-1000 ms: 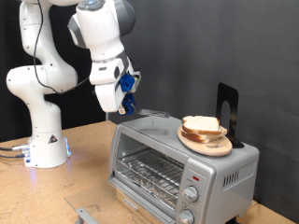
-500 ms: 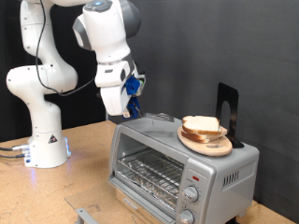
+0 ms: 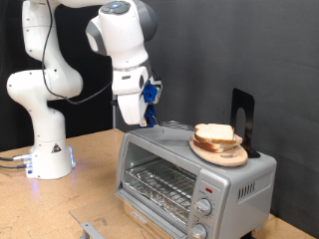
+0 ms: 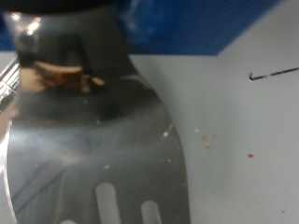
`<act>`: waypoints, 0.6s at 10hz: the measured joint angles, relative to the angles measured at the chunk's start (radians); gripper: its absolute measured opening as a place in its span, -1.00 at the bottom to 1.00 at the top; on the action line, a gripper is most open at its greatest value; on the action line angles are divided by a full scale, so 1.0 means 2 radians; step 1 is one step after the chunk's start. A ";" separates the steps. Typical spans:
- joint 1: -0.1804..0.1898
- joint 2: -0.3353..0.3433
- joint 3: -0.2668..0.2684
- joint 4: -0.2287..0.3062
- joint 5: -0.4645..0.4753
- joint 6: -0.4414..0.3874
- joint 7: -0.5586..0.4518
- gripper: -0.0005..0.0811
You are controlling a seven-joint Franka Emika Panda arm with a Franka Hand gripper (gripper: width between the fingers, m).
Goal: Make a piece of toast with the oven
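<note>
The silver-grey oven (image 3: 229,189) stands on the wooden table at the exterior view's lower right, its wire rack (image 3: 159,184) showing in the front. Slices of toast (image 3: 213,134) lie on a round wooden plate (image 3: 237,157) on the oven's top. My gripper (image 3: 148,112) hangs over the left end of the oven top, shut on a spatula. Its flat blade (image 3: 165,122) lies just above the oven top, left of the plate. In the wrist view the shiny slotted blade (image 4: 93,140) fills the left of the frame; the fingers are hidden.
A black upright stand (image 3: 242,119) sits on the oven top behind the plate. The robot's white base (image 3: 45,149) stands at the left on the table. A grey metal piece (image 3: 90,228) lies at the bottom edge. A black curtain is behind.
The gripper with the spatula has moved a little to the exterior view's right, still over the left end of the oven top.
</note>
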 joint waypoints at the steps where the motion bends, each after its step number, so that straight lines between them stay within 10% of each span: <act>1: 0.000 0.000 0.003 0.001 0.001 0.000 0.000 0.00; 6: -0.001 0.000 0.004 0.008 0.008 0.002 0.001 0.00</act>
